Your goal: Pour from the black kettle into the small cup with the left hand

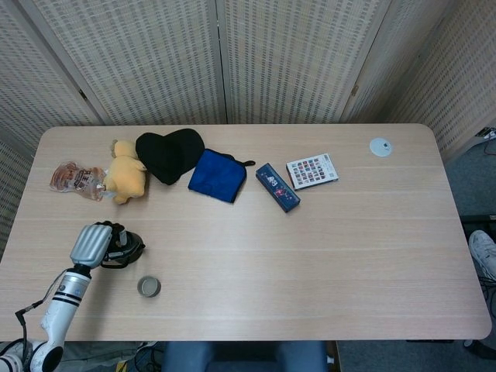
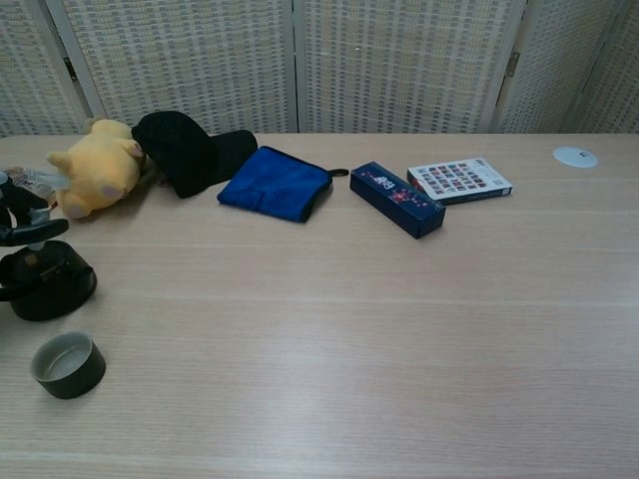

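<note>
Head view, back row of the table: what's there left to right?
Snack packet → yellow plush toy → black cap → blue cloth → dark blue box → card of coloured squares → white disc.

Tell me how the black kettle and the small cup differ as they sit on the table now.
The black kettle is larger and taller than the small cup. The kettle is black with a lid and knob on top; the cup is grey-green and open-topped. The left hand is at the kettle, while the cup stands alone nearer the front edge. Both stand upright on the table.
</note>
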Robot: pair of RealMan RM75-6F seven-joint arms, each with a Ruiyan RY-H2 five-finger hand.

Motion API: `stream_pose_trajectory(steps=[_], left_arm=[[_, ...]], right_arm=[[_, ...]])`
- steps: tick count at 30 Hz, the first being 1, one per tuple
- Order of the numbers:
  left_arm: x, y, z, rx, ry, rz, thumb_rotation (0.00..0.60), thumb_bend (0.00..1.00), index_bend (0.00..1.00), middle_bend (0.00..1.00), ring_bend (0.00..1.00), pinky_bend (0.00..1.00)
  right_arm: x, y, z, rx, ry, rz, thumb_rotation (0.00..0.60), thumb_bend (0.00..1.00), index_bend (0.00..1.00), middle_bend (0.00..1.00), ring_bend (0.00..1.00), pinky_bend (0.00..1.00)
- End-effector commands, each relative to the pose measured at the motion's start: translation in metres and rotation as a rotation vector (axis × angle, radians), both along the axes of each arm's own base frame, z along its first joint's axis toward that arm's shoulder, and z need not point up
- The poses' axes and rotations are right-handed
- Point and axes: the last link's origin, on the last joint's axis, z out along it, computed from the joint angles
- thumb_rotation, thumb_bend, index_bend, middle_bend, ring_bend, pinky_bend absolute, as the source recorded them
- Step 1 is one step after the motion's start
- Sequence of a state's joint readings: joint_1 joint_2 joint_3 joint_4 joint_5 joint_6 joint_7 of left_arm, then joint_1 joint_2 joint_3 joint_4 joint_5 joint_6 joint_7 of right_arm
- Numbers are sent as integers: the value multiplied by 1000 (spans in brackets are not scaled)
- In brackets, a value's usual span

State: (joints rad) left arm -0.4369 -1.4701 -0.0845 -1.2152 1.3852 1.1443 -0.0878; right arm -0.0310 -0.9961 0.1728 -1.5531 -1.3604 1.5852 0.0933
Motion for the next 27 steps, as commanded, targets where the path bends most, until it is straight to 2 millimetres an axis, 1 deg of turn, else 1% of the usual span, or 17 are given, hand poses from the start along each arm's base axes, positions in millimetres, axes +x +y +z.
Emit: stream_pose_trajectory(steps=[1, 2, 5, 8, 12, 13, 14, 15, 17, 18, 19, 25, 27], left_arm=[[4, -2, 7, 23, -22, -7, 141, 223, 531, 412, 314, 260], [5, -4, 11, 33, -30, -9, 140, 223, 527, 410, 312, 240], [9, -9, 21, 66, -48, -14, 149, 223, 517, 409, 312, 228], [10, -16, 32, 101, -55, -2, 190, 223, 499, 410, 313, 228], [10, -28, 46, 139, -39, 22, 223, 223, 458, 407, 313, 228], [10, -31, 48, 147, -37, 27, 264, 223, 444, 404, 313, 228], [10, -36, 53, 165, -27, 31, 289, 223, 438, 401, 312, 228], [10, -41, 57, 177, -17, 34, 341, 223, 430, 398, 312, 228], [11, -52, 62, 190, 3, 40, 529, 223, 412, 391, 312, 228], [12, -56, 64, 193, 10, 41, 573, 223, 408, 389, 312, 228], [14, -62, 67, 198, 15, 44, 596, 223, 404, 389, 312, 228], [19, -83, 76, 227, 27, 45, 600, 223, 390, 376, 310, 227], [20, -89, 78, 238, 32, 37, 600, 223, 390, 376, 310, 228]], right_arm=[[0, 0, 0, 0, 1, 1, 600, 131, 215, 244, 120, 0], [0, 0, 0, 1, 2, 2, 600, 130, 215, 244, 120, 0], [1, 0, -1, 21, 1, 4, 600, 131, 215, 244, 120, 0], [0, 0, -3, 47, 0, 6, 600, 130, 215, 244, 120, 0], [-1, -2, -7, 83, -23, 17, 600, 132, 215, 244, 120, 1], [-2, -2, -8, 92, -33, 20, 600, 132, 215, 244, 120, 1], [-2, -2, -10, 110, -51, 25, 600, 133, 215, 244, 120, 2], [-1, -3, -12, 123, -59, 34, 600, 133, 215, 244, 120, 2], [0, -4, -15, 142, -62, 51, 600, 134, 215, 244, 120, 2], [1, -4, -16, 149, -62, 60, 600, 135, 215, 244, 120, 2], [1, -5, -19, 162, -66, 69, 600, 136, 216, 244, 120, 2], [6, -6, -33, 214, -88, 101, 600, 139, 222, 244, 120, 2], [8, -5, -37, 224, -91, 111, 600, 140, 241, 255, 120, 2]])
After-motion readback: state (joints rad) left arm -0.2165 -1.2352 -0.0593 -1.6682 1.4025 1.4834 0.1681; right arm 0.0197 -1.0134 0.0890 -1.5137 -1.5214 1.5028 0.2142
